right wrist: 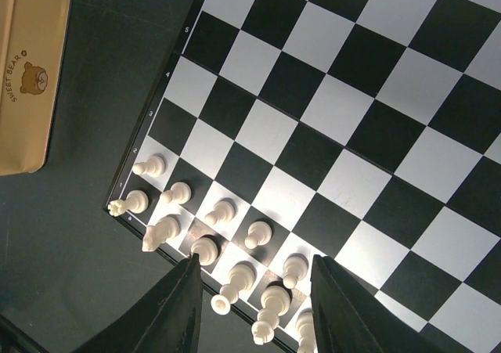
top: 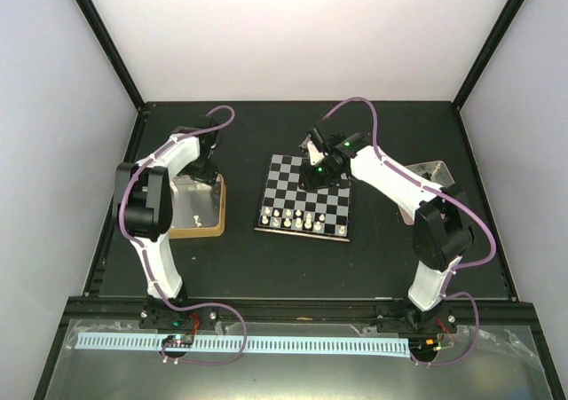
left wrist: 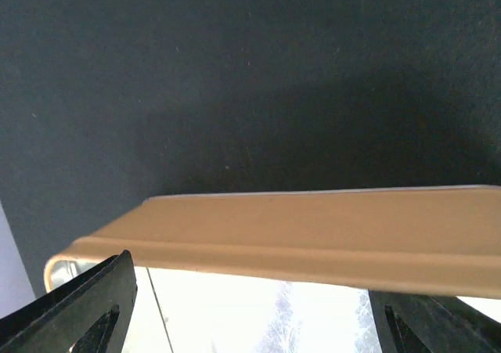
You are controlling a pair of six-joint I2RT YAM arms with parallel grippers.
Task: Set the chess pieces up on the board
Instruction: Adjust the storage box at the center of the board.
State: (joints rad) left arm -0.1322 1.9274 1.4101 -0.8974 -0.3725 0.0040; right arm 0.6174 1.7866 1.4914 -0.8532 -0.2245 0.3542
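Top external view first, and we see the board [top: 291, 176] lying flat mid-table with cream-white pieces [top: 297, 219] lined along its near edge, while the far squares look bare wherever the arm does not cover them. Over to the right wrist camera: the white pieces stand in two rows starting from one corner, short ones in front and taller ones behind, and the far end of those rows is hidden behind the fingers, so we cannot say whether the white side is complete. We spot no black pieces on the board at all, so by our reckoning the job is well under halfway, with the whole black side to come. One pale piece [top: 193, 219] lies inside the gold tin [top: 217, 207] left of the board. The right claw [right wrist: 254, 263] hangs above the board with its fingers [right wrist: 184, 306] apart and nothing between them, and the nearest white pieces sit directly below the gap, beneath it but not touched. The left claw [left wrist: 250, 290] hovers over the gold tin, its jaws spread wide to both lower corners of its own view and empty, with the tin's wall just ahead of it and the board well off to its right.
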